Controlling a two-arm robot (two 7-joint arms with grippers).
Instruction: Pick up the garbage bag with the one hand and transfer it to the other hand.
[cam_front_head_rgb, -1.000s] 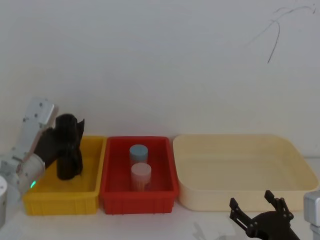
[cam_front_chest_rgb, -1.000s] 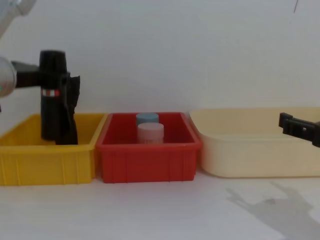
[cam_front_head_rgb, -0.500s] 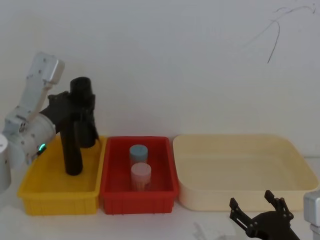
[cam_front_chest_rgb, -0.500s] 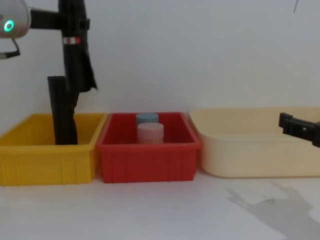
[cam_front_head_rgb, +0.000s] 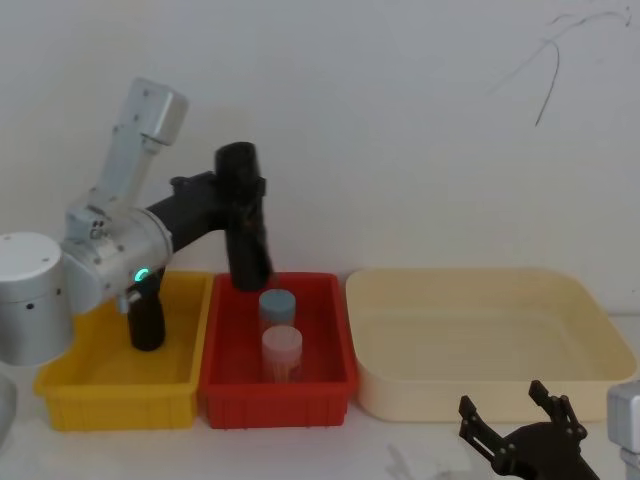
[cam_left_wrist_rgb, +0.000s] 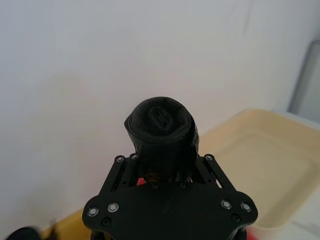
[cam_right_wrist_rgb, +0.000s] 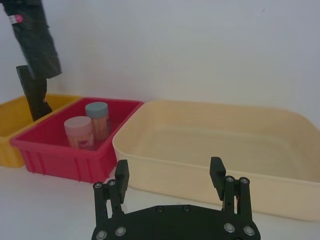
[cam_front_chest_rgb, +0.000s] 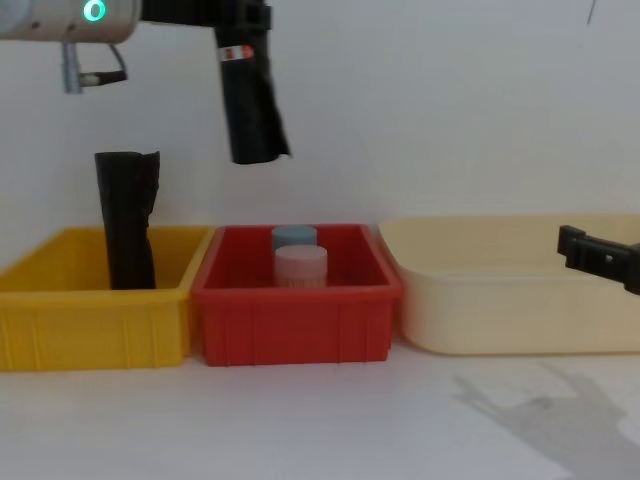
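Garbage bag (cam_front_chest_rgb: 250, 110) held in the air at upper left of the chest frame, clenched by the left end effector (cam_front_head_rgb: 240, 188).

Bag hangs near upright, lower end tipped slightly toward frame right, with its red-and-white label band (cam_front_chest_rgb: 236, 52) just under the grip. Its lower end is above the left part of the red bin (cam_front_chest_rgb: 295, 320) and well clear of the rim. Left wrist shows a teal-green light ring (cam_front_chest_rgb: 94, 10). The red bin holds a blue-lidded jar (cam_front_head_rgb: 277, 303) and a pink-lidded jar (cam_front_head_rgb: 281, 345). To frame left, the yellow bin (cam_front_chest_rgb: 90, 330) holds a second black roll (cam_front_chest_rgb: 125, 220), standing upright. To frame right is a cream tray (cam_front_chest_rgb: 520, 310). All three containers sit in a row on the white counter (cam_front_chest_rgb: 320, 420). Right end effector (cam_right_wrist_rgb: 169, 172) is at lower right of the head frame, low before the cream tray, fingers spread apart, grasping nothing.
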